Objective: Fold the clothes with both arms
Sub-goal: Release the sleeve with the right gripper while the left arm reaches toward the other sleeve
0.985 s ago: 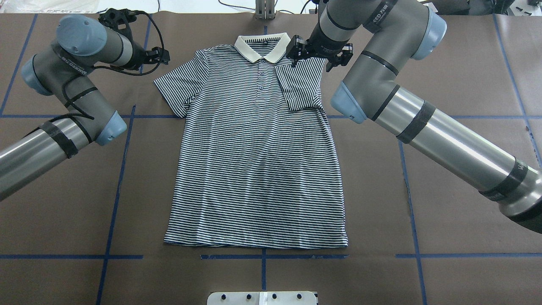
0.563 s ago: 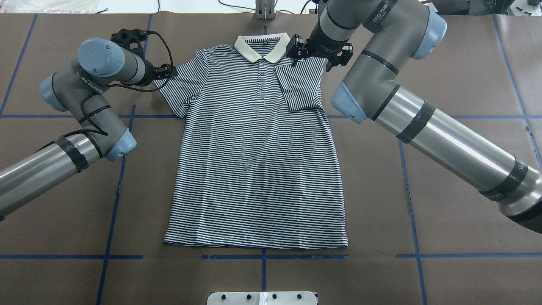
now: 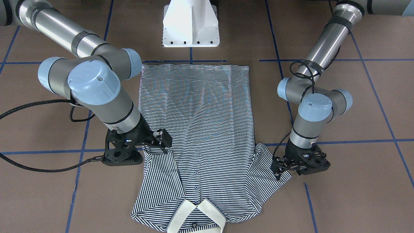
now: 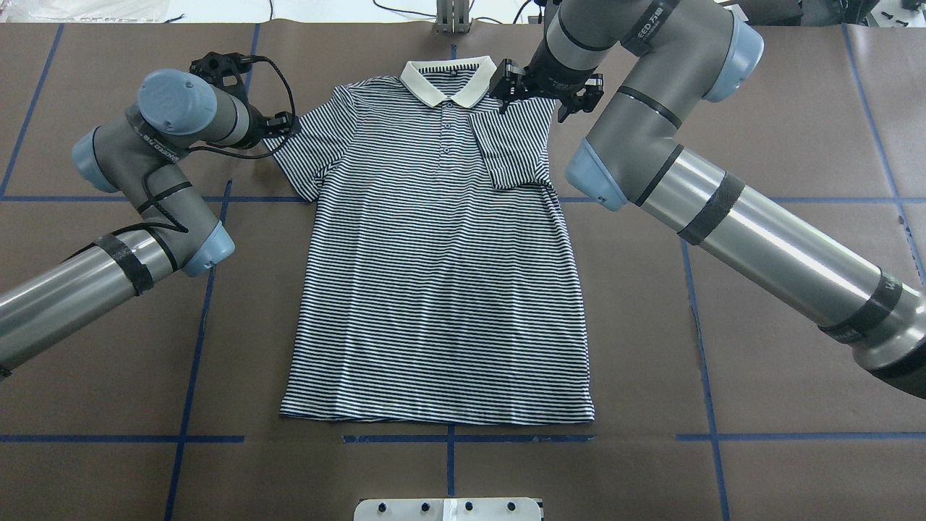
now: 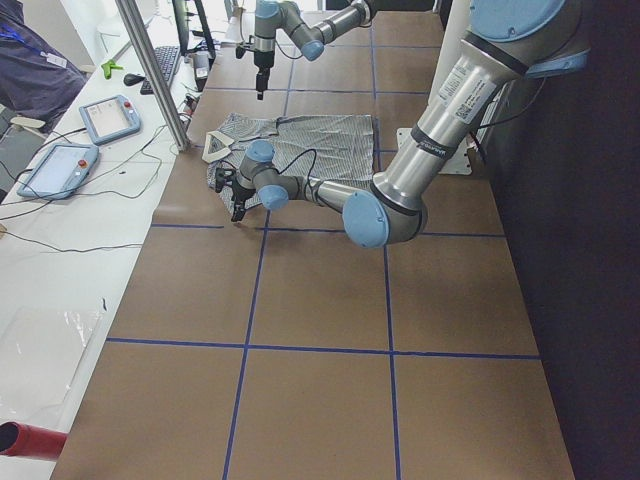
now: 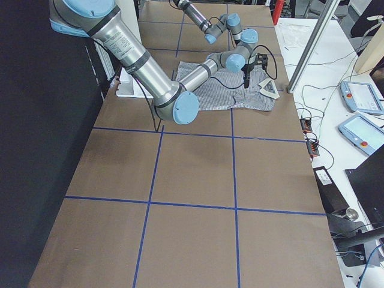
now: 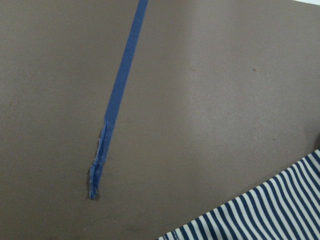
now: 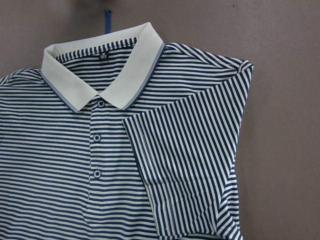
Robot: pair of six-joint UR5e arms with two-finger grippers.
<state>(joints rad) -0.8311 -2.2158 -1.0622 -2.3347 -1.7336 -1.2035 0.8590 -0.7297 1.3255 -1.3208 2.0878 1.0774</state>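
Shirt (image 4: 441, 275): flat on counter (image 4: 759, 405), R sleeve (image 4: 510, 152) folded in.
L tool (image 3: 279, 168): at L sleeve (image 4: 304, 155) edge, grip can't tell.
R tool (image 3: 161, 142): open, empty.
Risk: L pinch misses hem, sleeve bunches.

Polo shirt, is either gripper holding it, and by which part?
Right gripper holds nothing. Left gripper is at the polo shirt's spread sleeve edge; whether it grips cannot be told.

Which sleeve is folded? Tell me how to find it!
Find the striped polo shirt on the brown table. From its cream collar go toward the right arm. The folded sleeve lies tucked over the chest; the other sleeve sticks out.
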